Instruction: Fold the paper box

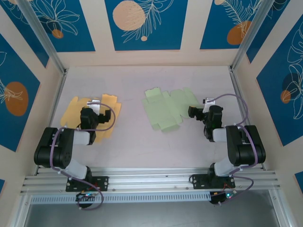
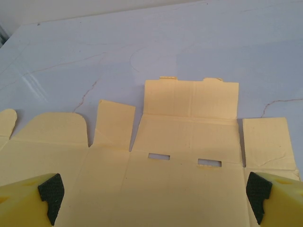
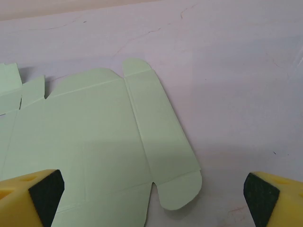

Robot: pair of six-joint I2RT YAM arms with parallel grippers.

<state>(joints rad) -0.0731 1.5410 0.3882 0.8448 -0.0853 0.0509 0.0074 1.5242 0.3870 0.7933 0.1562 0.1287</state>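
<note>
Top external view: two flat, unfolded box blanks lie on the pale table (image 1: 142,142). A yellow paper box blank (image 1: 108,109) lies on the left side, a green paper box blank (image 1: 165,109) nearer the middle, well apart from each other. The left gripper (image 1: 93,105) hangs over the yellow blank. The right gripper (image 1: 195,112) sits just beside the green blank's right edge

Left wrist view: the left gripper (image 2: 154,196) has its jaws spread wide and holds nothing, its black pads (image 2: 51,195) at the two lower corners. The yellow blank (image 2: 189,137) lies flat beneath and ahead, flaps spread, with two small rectangular slots (image 2: 159,156) along one crease. Bare table (image 2: 142,42) lies beyond

Right wrist view: the right gripper (image 3: 151,194) is likewise wide apart and empty. The green blank (image 3: 94,132) lies flat to the left and centre, a rounded tab (image 3: 180,189) between the fingers; bare table (image 3: 236,94) is on the right
</note>
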